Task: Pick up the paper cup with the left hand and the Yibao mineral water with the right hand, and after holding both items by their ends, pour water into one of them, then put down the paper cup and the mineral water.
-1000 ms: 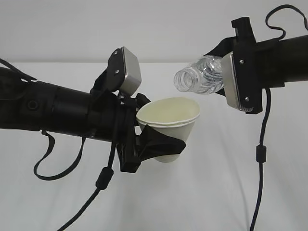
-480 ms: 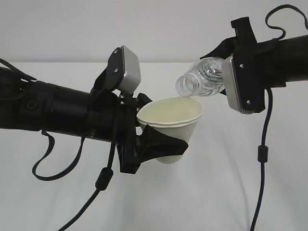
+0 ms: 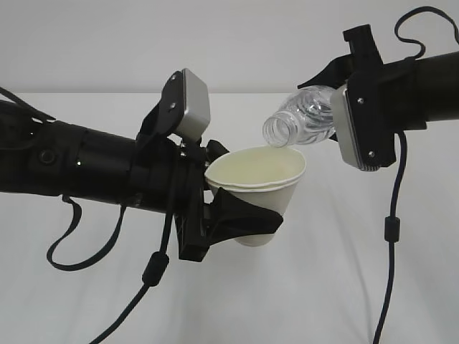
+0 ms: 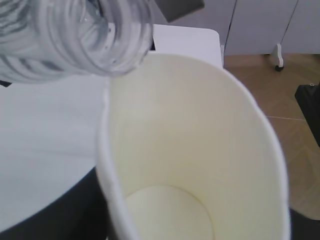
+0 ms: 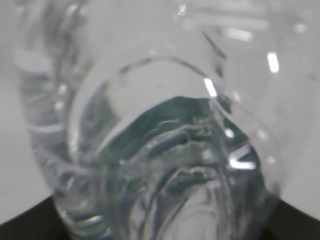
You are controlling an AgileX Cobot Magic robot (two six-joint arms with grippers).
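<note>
- While both items are held clear of the table [image 3: 344,287], the exterior view places the task at the pouring step: the left hand [image 3: 107,168] carries the paper cup [image 3: 257,192], its pincer [image 3: 240,218] clamped round the cup's lower body, mouth up and tilted slightly towards the camera. The right hand [image 3: 401,86] holds the Yibao mineral water [image 3: 301,118] tipped neck-down to the left, its open mouth just above the cup's far rim. The right pincer itself is hidden behind the wrist camera; the bottle's rear end disappears into it, so I judge it closed on the bottle.
- Seen from the left wrist, the cup's cream interior [image 4: 195,165] looks dry, and no stream shows at the bottle mouth [image 4: 117,37], which sits over the rim's upper left edge.
- Seen from the right wrist, the bottle's body [image 5: 165,150] fills the frame, blurred; no water level can be made out.
- Next move, in my judgement: more tilt with the mouth kept inside the rim, then levelling and setting both down.
- Surface is a plain white table; behind it a pale wall, and the left wrist view shows wood-toned floor [image 4: 260,85] and a white panel beyond.
</note>
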